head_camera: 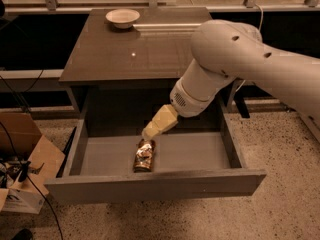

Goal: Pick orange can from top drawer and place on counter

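The orange can (144,156) lies on its side on the grey floor of the open top drawer (200,154), near the front panel and left of the middle. My gripper (149,132) hangs inside the drawer, its tip just above the can's far end, at the end of my white arm that reaches in from the right. The counter (130,49) is the glossy dark top of the cabinet behind the drawer.
A white bowl (122,17) stands at the counter's far left edge. A cardboard box (30,154) and cables sit on the floor left of the drawer. A railing runs behind the cabinet.
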Controlling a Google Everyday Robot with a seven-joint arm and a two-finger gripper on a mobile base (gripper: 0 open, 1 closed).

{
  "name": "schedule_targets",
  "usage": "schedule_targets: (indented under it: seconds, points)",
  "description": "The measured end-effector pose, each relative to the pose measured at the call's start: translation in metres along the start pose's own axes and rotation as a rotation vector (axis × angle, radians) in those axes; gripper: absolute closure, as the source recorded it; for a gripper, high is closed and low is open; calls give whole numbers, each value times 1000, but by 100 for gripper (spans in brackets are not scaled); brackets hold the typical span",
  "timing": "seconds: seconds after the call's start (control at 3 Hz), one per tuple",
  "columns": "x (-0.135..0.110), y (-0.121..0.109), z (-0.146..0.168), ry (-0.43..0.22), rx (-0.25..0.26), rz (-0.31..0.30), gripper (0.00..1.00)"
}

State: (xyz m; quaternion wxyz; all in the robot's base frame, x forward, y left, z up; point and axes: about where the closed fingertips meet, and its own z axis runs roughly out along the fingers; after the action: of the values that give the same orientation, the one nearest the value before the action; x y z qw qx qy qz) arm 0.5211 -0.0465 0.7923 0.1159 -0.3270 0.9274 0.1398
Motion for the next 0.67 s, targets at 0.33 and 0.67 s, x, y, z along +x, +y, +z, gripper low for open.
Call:
schedule_targets:
  seconds: [0.33, 0.67]
  points:
    - [-20, -17, 48, -29, 31, 156, 0]
    - [-29, -27, 93, -29, 42, 311, 0]
